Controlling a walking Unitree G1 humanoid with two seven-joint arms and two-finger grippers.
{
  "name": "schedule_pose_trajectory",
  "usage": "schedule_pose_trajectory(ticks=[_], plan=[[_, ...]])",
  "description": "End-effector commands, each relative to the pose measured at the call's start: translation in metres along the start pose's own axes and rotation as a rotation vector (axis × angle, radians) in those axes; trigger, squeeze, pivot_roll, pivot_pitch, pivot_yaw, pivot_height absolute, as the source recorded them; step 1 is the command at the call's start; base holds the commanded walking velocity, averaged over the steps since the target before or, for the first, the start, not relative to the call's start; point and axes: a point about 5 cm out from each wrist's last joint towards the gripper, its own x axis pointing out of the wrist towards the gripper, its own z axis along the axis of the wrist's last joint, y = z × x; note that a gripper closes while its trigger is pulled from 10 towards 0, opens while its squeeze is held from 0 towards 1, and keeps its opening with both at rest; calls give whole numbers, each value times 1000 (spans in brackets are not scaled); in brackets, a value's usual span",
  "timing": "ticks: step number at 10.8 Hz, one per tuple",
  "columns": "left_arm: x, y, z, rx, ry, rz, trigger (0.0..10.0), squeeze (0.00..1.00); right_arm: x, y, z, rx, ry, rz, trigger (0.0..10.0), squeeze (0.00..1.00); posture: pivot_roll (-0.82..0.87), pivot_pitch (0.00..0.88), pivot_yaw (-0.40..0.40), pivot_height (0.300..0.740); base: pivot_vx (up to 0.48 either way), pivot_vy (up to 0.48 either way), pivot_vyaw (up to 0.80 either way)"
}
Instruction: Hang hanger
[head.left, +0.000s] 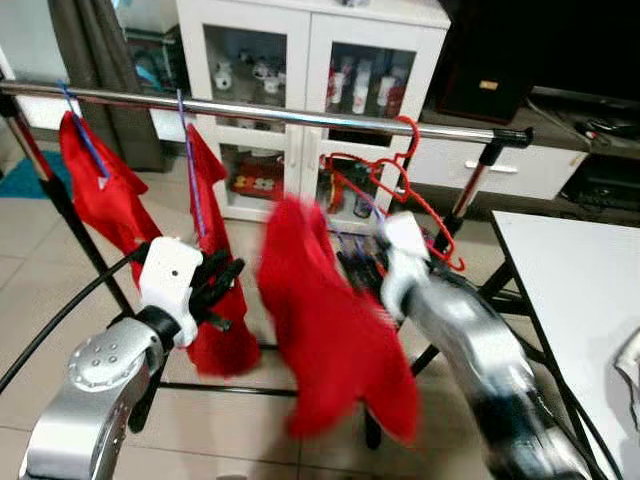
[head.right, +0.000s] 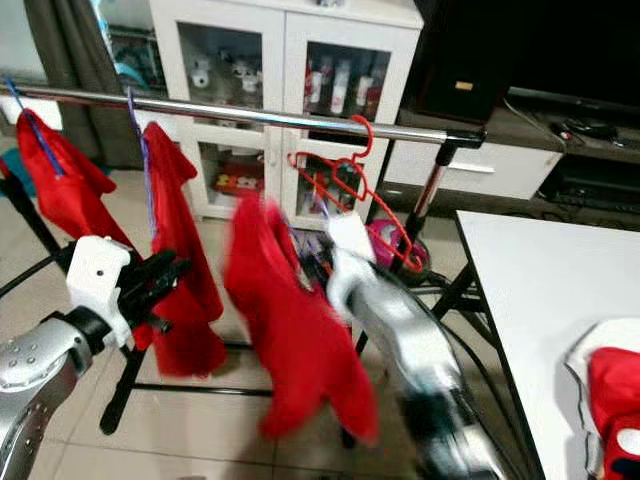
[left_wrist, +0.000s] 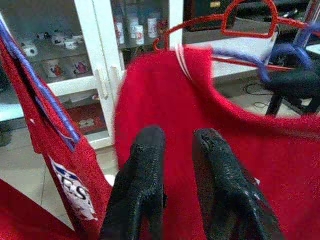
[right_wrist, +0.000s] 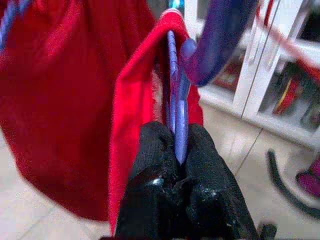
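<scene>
Nearest, right end effector (right_wrist: 175, 150) pinches the purple hanger (right_wrist: 176, 100), its red shirt (head.left: 330, 330) draped below. Left end effector (left_wrist: 172, 165), fingers parted, empty, waits beside. Beyond and above: rail (head.left: 300, 115). Risk, judged: swinging shirt makes the hook miss.

A white glass-door cabinet (head.left: 310, 60) stands behind on beige tiled floor (head.left: 30, 320); a white table (head.left: 570, 280) sits right.

A blue hanger (right_wrist: 177, 107) carrying a red shirt (head.left: 335, 330) hangs tilted below the clothes rail (head.left: 300, 113), blurred.
</scene>
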Motion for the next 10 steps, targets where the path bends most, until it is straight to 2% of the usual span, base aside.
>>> schedule_pose_trajectory(ticks=[1,4,6,10], plan=[[0,-3,7,6,-22,-19,10000,0,2,-8,20,-13,-82,-62,10000,0,209,0,-72,740,0,0,0],[-5,-8,13,-12,-12,-130,10000,0,30,-8,53,-49,-123,-146,10000,0,221,0,-78,740,0,0,0],[-7,-8,15,-12,-1,-153,10000,0,49,-11,73,-63,-112,-194,10000,0,224,0,-71,740,0,0,0],[-11,-8,17,1,21,-173,10000,0,65,-5,99,-47,-107,-201,10000,0,226,0,-73,740,0,0,0]])
